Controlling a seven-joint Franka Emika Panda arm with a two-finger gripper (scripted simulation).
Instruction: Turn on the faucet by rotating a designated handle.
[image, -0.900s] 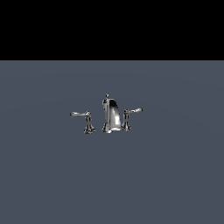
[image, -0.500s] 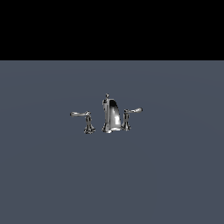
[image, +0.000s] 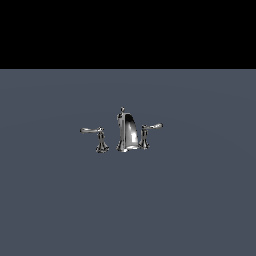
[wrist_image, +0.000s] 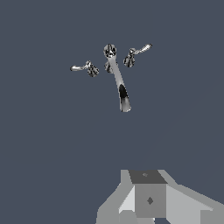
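I hover well apart from the chrome faucet (image: 127, 133), approach not yet begun. My target handle (image: 148, 131), the short upturned lever, sits at the spout's (wrist_image: 120, 83) three o'clock in the exterior view. My gripper's (wrist_image: 148, 199) fingertips show together, so I can tell the jaws stand closed. Next I must descend beside that lever.

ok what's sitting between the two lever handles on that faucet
The tall curved spout with its knob on top stands between the handle and the longer lever; the exterior view shows it best.
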